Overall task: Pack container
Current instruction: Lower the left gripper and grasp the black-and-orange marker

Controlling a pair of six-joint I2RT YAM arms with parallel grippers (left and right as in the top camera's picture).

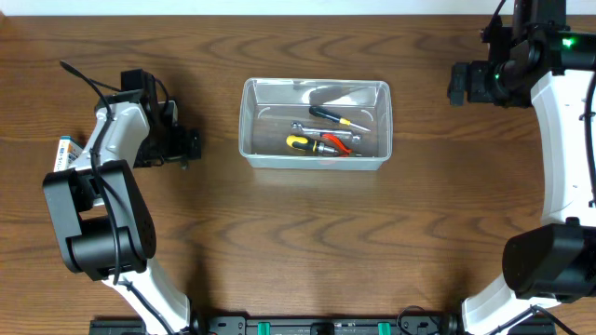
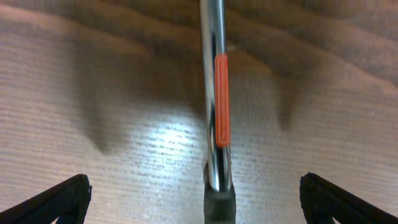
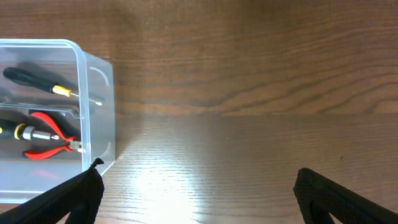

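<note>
The clear plastic container (image 1: pixel 248 121) stands mid-table. In it lie a black-and-yellow screwdriver (image 1: pixel 331 116), red pliers (image 1: pixel 337 142), a yellow-handled tool (image 1: pixel 300 143) and a small wrench (image 1: pixel 300 127). My left gripper (image 1: pixel 191 144) is to the left of the container, low over the table. In the left wrist view it (image 2: pixel 196 202) is open, with a chrome tool (image 2: pixel 214 93) that has an orange stripe and a dark handle lying between the fingers, untouched. My right gripper (image 1: pixel 456 84) is open and empty, to the right of the container (image 3: pixel 96 106).
A small blue-and-white box (image 1: pixel 65 152) lies at the far left beside the left arm. Bare wooden table (image 3: pixel 249 124) lies under the right gripper (image 3: pixel 199 193).
</note>
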